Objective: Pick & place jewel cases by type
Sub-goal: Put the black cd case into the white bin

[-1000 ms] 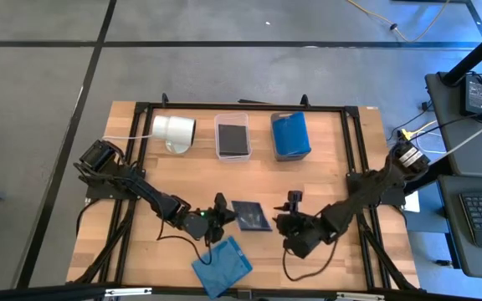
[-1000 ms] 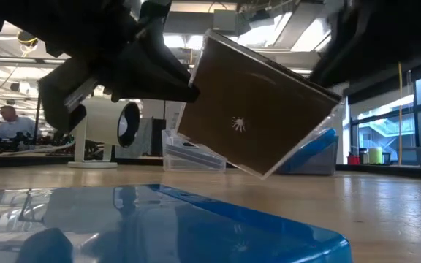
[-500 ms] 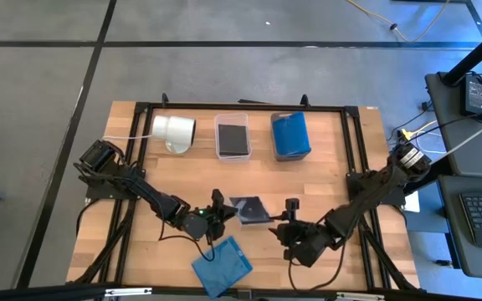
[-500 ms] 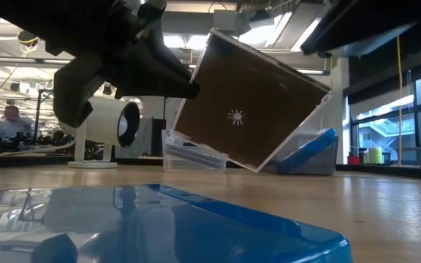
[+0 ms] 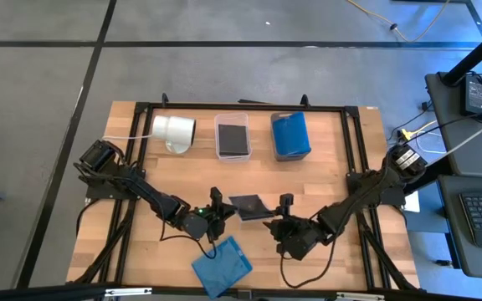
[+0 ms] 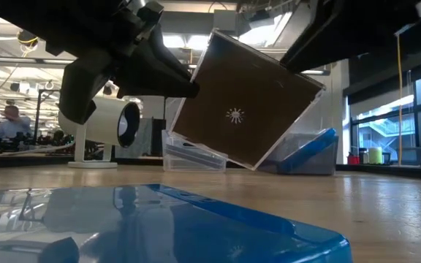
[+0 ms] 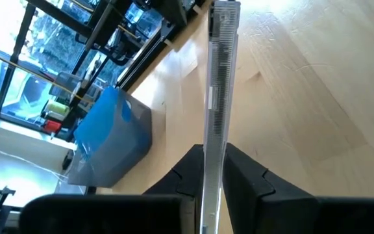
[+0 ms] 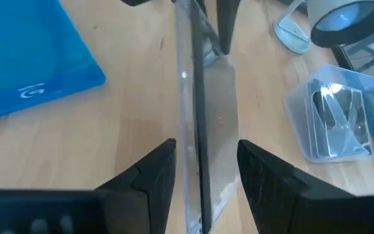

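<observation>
jewel case (image 5: 248,206), dark and tilted, hangs above the middle of the tabletop (image 5: 325,159); my left jaws (image 5: 222,212) clamp its edge. my right jaws (image 5: 279,216) straddle its other edge, apart (not touching). blue jewel case (image 5: 222,265) lies nearer.

Bright even overhead light, soft shadows, window glare behind, near blue case (image 6: 159,223) blurred

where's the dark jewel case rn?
The dark jewel case is off the table at centre front in the high view, tilted, clamped by the left end effector. The right end effector straddles its opposite edge, open; the blue case lies just in front.
</observation>
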Robot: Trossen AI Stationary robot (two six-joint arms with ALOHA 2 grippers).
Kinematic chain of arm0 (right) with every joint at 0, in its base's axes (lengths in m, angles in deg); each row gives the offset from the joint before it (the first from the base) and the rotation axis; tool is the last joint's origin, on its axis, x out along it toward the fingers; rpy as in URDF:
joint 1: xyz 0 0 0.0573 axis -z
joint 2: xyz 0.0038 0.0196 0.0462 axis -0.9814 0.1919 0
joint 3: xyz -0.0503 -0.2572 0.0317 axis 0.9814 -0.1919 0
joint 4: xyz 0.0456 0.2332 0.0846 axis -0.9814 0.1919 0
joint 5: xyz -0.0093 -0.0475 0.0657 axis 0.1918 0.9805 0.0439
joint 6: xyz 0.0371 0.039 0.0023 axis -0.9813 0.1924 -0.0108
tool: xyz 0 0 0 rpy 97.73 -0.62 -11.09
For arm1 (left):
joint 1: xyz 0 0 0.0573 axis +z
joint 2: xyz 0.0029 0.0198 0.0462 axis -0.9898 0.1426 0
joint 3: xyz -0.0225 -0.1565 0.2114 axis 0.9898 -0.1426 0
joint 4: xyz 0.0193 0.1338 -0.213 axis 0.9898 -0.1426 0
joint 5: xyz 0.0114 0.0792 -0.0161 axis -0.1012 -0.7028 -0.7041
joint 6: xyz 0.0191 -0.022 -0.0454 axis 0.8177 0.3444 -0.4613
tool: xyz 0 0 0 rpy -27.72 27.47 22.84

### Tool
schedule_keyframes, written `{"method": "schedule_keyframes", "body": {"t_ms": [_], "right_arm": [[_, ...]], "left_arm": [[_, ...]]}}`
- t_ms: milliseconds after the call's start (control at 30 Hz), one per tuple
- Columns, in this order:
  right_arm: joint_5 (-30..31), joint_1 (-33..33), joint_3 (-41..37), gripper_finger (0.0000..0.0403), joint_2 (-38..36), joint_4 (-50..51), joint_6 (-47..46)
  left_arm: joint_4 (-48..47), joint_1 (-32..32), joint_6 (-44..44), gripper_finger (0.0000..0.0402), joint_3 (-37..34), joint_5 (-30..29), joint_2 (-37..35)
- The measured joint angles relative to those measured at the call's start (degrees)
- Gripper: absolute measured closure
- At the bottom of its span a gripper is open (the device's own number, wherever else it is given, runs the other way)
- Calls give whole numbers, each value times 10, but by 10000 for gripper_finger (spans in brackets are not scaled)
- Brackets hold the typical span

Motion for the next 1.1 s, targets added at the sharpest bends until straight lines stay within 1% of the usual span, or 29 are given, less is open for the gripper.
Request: {"method": "schedule_keyframes", "body": {"t_ms": [200, 367, 500, 767, 900, 1100], "right_arm": [[-29, 17, 0, 235, 15, 0, 5], [-17, 20, 0, 243, 28, 0, 6], [-11, 20, 0, 275, 28, 0, 3], [-6, 20, 0, 363, 28, 3, 14], [-7, 20, 0, 366, 28, 2, 15], [-4, 20, 0, 358, 28, -1, 12]], "left_arm": [[0, 0, -1, 359, 0, -1, 0], [0, 0, -1, 363, 0, -1, 0], [0, 0, -1, 354, 0, -1, 0], [0, 0, -4, 353, 0, 7, 0], [0, 0, -8, 343, 0, 11, 0], [-2, -2, -52, 325, 0, 10, -1]]}}
